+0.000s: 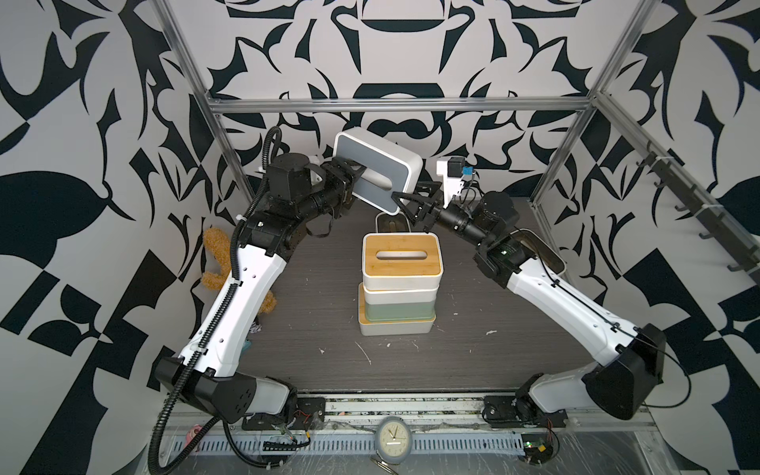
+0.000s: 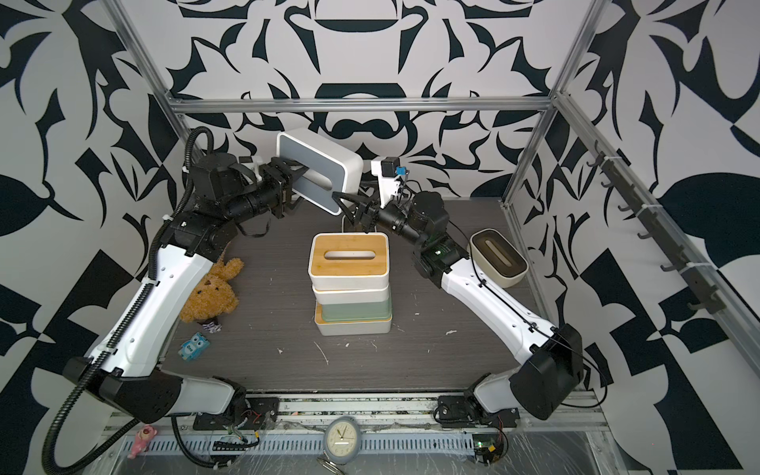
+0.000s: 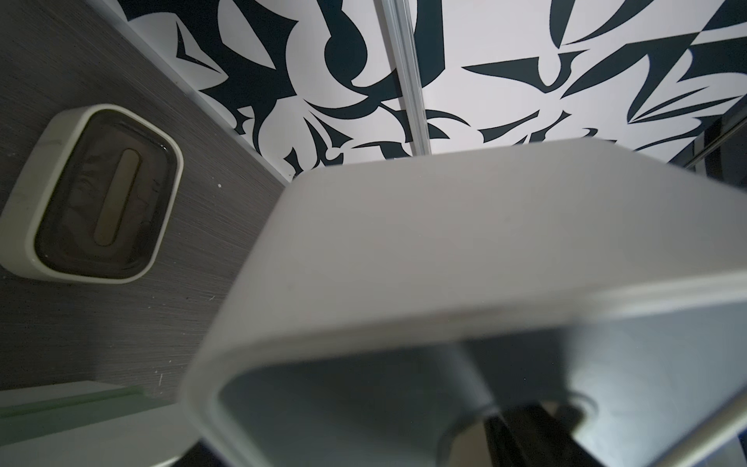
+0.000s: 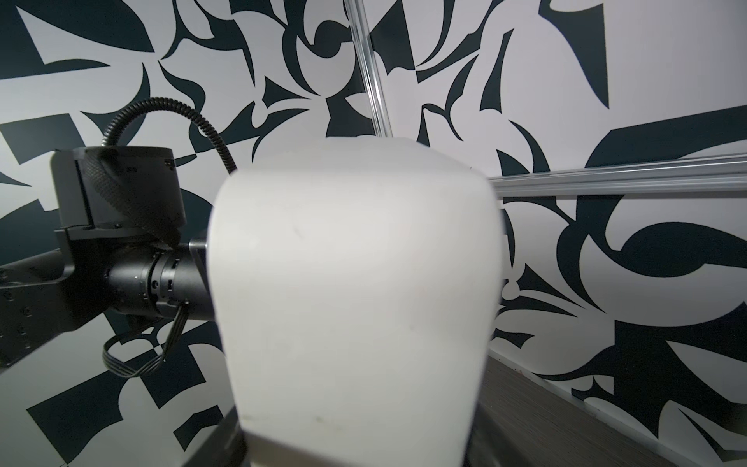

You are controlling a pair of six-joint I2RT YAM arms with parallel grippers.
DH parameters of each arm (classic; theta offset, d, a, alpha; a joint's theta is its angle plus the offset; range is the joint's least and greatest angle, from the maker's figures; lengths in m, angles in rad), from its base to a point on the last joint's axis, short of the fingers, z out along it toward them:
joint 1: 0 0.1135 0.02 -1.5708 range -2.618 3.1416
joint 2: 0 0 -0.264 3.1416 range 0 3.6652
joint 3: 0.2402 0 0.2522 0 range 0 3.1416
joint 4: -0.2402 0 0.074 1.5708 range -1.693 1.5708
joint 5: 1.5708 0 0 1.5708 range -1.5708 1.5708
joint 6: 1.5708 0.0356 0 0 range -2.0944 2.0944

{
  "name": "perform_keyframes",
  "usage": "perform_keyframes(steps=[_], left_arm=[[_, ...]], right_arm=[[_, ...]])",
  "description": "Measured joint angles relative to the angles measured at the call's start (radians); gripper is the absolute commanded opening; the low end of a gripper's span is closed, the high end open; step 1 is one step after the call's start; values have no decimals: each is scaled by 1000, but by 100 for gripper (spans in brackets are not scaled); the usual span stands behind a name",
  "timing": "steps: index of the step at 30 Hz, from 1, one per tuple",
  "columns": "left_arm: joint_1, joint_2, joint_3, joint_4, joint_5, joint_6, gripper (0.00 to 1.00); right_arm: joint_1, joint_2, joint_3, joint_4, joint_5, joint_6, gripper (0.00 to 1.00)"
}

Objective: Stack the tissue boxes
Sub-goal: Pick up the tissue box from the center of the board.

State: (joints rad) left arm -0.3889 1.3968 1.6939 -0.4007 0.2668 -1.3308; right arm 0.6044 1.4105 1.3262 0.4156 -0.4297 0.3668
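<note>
A white tissue box with a grey lid (image 1: 372, 158) (image 2: 318, 158) hangs tilted in the air at the back, its slot facing the left arm. My left gripper (image 1: 361, 181) (image 2: 305, 181) stands at its lid end with jaws apart, one finger (image 3: 519, 438) in the slot. My right gripper (image 1: 401, 203) (image 2: 341, 201) is shut on the box's lower corner, and the box's white side (image 4: 355, 283) fills its wrist view. Mid-table stands a stack: a bamboo-lidded box (image 1: 401, 255) on top, a white one (image 1: 399, 294), a mint green one (image 1: 397, 310), and a bamboo-lidded one (image 1: 397, 328) at the bottom.
A cream box with a dark lid (image 1: 392, 222) (image 3: 97, 194) lies behind the stack, another (image 2: 498, 257) at the right behind the right arm. A brown plush bunny (image 2: 212, 294) and a small blue toy (image 2: 193, 347) lie at the left. A clock (image 1: 393, 439) sits in front.
</note>
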Motion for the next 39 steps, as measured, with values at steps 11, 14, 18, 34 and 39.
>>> perform_keyframes(steps=[11, 14, 18, 34, 39], left_arm=[[3, -62, -30, 3, 11, 90, 99], [3, -72, -31, -11, 15, 137, 100], [3, -94, -31, -59, 11, 243, 99], [24, -356, -134, -139, -162, 700, 99], [24, -355, -219, -107, -154, 774, 99]], right_arm=[[0, 0, 0, 7, 82, 12, 20], [0, 0, 0, 6, 112, 19, 19], [0, 0, 6, -20, 154, 29, 19], [-66, -105, 233, -450, 123, 213, 19], [-215, -120, 277, -505, -6, 374, 18]])
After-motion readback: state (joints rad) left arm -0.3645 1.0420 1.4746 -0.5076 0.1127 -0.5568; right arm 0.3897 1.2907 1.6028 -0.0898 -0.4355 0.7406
